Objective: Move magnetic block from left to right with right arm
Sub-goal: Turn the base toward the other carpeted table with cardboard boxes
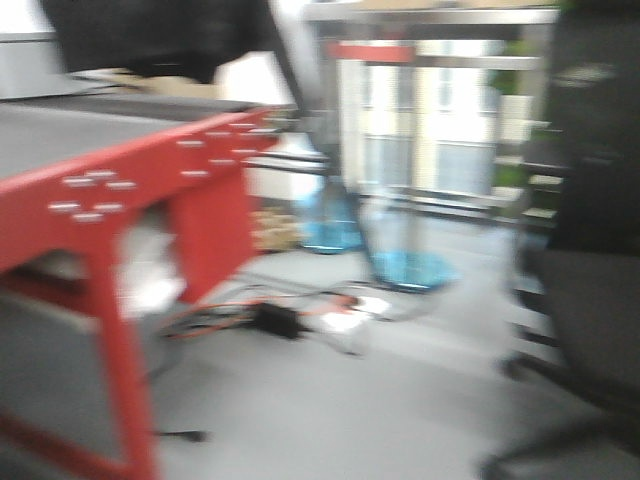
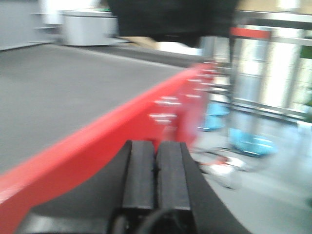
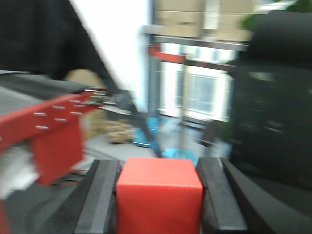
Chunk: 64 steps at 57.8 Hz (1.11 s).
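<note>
Motion blur smears all three views. In the front view the red table (image 1: 110,190) is cut off at the left and bottom edges, and the black chair (image 1: 590,300) runs off the right edge. The cables (image 1: 280,315) on the floor (image 1: 400,400) are an unreadable tangle, and the blue post bases have only soft outlines. A dark shape (image 1: 160,35) at the top cannot be identified. In the wrist views the bottom edge crops the left gripper (image 2: 156,146), the red block (image 3: 160,190) and the right gripper (image 3: 158,163).
</note>
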{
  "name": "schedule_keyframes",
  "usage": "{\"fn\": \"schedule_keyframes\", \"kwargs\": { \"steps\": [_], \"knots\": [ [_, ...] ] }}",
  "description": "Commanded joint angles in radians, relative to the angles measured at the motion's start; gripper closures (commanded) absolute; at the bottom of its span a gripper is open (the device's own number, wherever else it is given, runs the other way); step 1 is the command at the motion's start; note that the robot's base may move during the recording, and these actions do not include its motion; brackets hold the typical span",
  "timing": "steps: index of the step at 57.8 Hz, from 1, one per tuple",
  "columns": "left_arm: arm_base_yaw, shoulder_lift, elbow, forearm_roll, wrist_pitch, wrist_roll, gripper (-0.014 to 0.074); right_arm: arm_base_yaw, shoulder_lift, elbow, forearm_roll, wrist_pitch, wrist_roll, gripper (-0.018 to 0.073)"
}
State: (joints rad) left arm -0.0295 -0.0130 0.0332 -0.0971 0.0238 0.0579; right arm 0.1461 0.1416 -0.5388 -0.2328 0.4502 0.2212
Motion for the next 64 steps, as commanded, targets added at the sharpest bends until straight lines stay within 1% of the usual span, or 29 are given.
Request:
{"fn": "schedule_keyframes", "kwargs": {
  "steps": [1, 64],
  "knots": [
    [-0.006, -0.009, 0.008, -0.005, -0.079, -0.006, 0.0722, -0.004, 0.021, -0.029, -0.021, -0.086, -0.007, 0.0323],
    [-0.006, -0.009, 0.008, -0.005, -0.079, -0.006, 0.0722, -0.004, 0.021, -0.029, -0.021, -0.086, -0.007, 0.0323]
  ]
}}
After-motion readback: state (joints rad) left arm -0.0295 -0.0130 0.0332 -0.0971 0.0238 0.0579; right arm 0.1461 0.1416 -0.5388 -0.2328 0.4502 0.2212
